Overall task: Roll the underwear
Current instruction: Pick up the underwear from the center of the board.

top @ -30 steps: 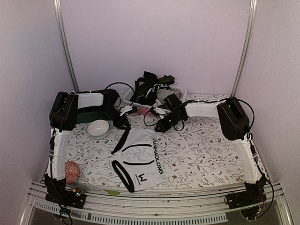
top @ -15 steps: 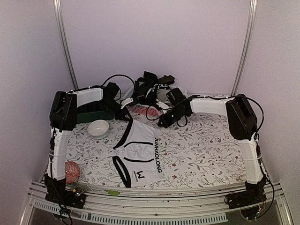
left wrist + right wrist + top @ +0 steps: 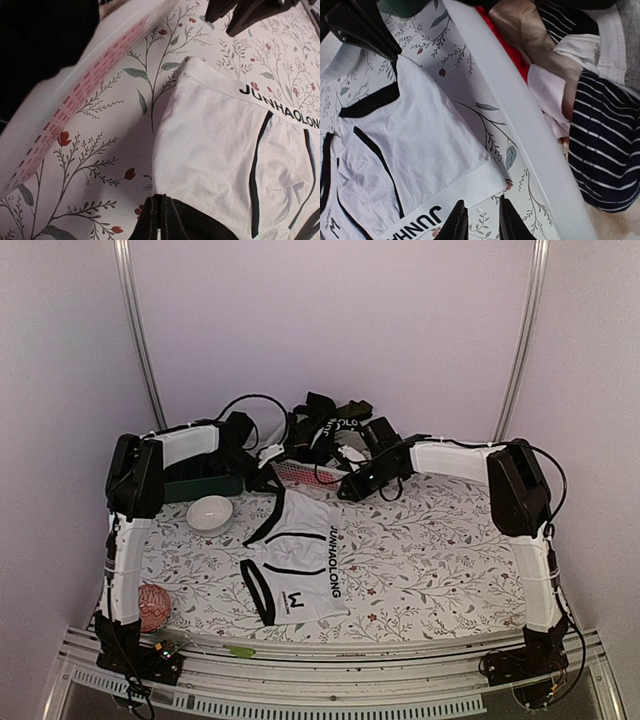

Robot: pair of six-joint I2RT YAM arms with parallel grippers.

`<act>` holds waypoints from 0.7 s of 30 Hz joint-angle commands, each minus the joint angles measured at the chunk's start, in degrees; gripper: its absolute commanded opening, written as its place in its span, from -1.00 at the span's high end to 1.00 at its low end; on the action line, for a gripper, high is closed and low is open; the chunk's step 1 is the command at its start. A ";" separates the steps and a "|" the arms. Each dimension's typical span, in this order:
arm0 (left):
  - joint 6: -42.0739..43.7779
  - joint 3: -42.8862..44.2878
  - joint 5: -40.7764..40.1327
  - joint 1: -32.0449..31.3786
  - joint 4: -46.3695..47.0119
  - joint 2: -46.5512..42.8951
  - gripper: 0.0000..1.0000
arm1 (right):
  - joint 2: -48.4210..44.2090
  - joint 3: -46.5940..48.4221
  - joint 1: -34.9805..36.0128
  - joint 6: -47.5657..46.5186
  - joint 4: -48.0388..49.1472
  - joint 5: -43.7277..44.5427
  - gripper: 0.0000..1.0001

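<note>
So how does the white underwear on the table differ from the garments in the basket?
The white underwear is spread out on the tablecloth, one corner held up in my left gripper; the garments are heaped and crumpled in the basket. The white underwear is white with black trim and lettering; the garments are mostly black, some striped or pale. It is one piece; they are several. Both are soft cloth, not yet rolled.

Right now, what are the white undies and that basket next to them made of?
The white underwear looks like soft, matte knit cloth, probably cotton: it wrinkles and lies limp, with a stretchy-looking printed waistband. The basket looks like smooth, stiff white plastic: its rim keeps a clean curve and its wall has moulded slots.
</note>
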 commanded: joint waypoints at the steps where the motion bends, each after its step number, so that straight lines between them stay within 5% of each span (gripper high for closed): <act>1: 1.15 -2.57 -0.21 -0.05 0.27 -2.48 1.00 | 2.86 2.00 0.68 0.65 -2.31 1.98 0.47; 21: 8.58 -13.19 -1.59 -1.16 5.93 -8.72 1.00 | 8.59 2.13 2.21 0.90 0.26 9.52 0.20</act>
